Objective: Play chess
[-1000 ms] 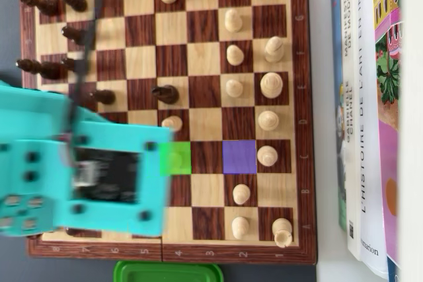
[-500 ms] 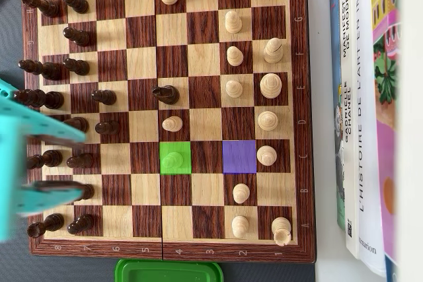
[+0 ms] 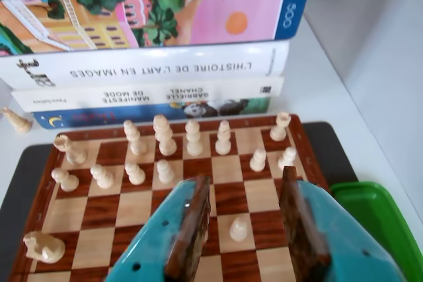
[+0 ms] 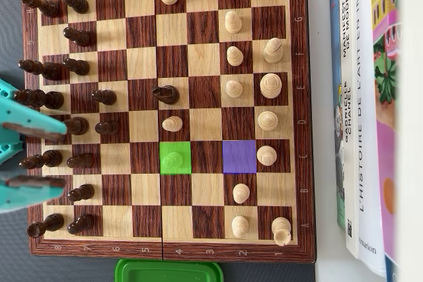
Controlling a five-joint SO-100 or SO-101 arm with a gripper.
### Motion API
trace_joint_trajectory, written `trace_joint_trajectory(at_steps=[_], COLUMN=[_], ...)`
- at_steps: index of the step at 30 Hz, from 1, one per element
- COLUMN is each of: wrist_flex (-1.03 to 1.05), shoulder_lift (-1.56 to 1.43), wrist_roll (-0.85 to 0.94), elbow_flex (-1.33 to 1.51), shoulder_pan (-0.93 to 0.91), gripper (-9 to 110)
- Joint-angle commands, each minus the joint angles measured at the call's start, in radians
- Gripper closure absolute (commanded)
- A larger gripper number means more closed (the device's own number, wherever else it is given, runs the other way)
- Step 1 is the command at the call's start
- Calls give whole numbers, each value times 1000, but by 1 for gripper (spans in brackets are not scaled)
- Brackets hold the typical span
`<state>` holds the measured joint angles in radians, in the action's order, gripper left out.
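Withdrawn end effector (image 4: 30, 160) at board's (image 4: 301, 97) left edge, agape, seemingly empty

You see a glossy wooden chessboard (image 4: 172, 51), smooth pale wooden pawns (image 4: 172, 123), a matt teal plastic gripper (image 4: 30, 160), and a shiny green plastic lid (image 4: 168, 271).

Turquoise plastic hand (image 3: 246, 229), two broad fingers (image 3: 188, 232), dark brown worn inner pads, small screw holes

White tabletop (image 3: 330, 90) under soft daylight — a pale wall (image 3: 377, 24) rising at its right side.
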<state>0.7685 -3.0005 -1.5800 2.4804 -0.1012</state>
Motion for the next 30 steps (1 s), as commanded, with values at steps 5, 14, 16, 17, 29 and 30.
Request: trace_joint_trajectory(at_steps=[5,14,16,17,29,30], wrist_flex=[-279,-480,-514,-526,-736,-762], shoulder_lift=[-123,-212,-230,-239,-344,-344], wrist_roll=[-8,-3,-2,-2,-3,-2], elbow_flex=[161,290,318,330,477,488], shoulder_pan=[49,97,110,112,120,118], gripper=[86,86,86,86,86,86])
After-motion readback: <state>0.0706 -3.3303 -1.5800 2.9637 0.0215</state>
